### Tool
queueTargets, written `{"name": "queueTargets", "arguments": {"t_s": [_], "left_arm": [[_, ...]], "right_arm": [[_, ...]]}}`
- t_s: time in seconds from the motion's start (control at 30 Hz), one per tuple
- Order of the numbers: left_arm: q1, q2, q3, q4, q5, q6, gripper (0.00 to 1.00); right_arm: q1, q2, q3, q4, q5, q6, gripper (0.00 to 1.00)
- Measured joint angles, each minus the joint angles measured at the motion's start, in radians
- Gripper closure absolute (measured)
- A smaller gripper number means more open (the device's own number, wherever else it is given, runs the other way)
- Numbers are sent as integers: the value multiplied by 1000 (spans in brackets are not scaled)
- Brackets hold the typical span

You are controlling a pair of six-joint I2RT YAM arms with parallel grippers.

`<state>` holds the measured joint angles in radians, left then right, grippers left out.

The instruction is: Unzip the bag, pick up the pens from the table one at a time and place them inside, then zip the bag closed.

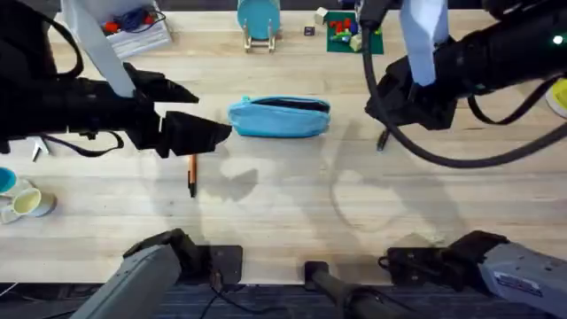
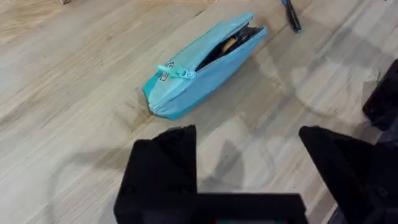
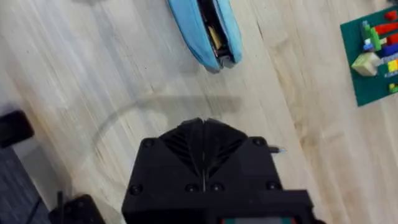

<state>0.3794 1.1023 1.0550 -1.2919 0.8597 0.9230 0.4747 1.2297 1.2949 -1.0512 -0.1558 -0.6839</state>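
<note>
The light blue bag (image 1: 279, 117) lies across the middle of the table (image 1: 292, 199), its zipper open along the top. The left wrist view shows the bag (image 2: 199, 62) gaping, with something tan inside. My left gripper (image 1: 208, 113) hovers just left of the bag, open and empty, its fingers (image 2: 165, 168) spread wide. The orange pen (image 1: 191, 173) with a black tip lies on the table just below that gripper. My right gripper (image 1: 383, 106) is to the right of the bag (image 3: 205, 28), shut with nothing in it (image 3: 202, 146). The dark pen (image 1: 383, 140) lies on the wood under it.
A green baseplate with coloured bricks (image 1: 353, 34) sits at the back right. A light-blue disc on a wooden stand (image 1: 258, 19) is at the back centre, a tray of items (image 1: 133, 27) at the back left, and cups (image 1: 22, 199) at the left edge.
</note>
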Motion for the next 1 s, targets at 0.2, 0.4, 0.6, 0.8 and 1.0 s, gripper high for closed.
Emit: {"name": "queueTargets", "arguments": {"t_s": [0.2,0.4,0.6,0.8,1.0], "left_arm": [[0,0,0,0,0,0,7],[0,0,0,0,0,0,6],[0,0,0,0,0,0,6],[0,0,0,0,0,0,6],[0,0,0,0,0,0,7]], "right_arm": [[0,0,0,7,2,-62,971],[-16,1,0,10,2,-104,970],[-52,9,0,43,-12,-126,971],[-90,10,0,80,-83,-144,971],[-126,35,0,84,-156,-162,972]]}}
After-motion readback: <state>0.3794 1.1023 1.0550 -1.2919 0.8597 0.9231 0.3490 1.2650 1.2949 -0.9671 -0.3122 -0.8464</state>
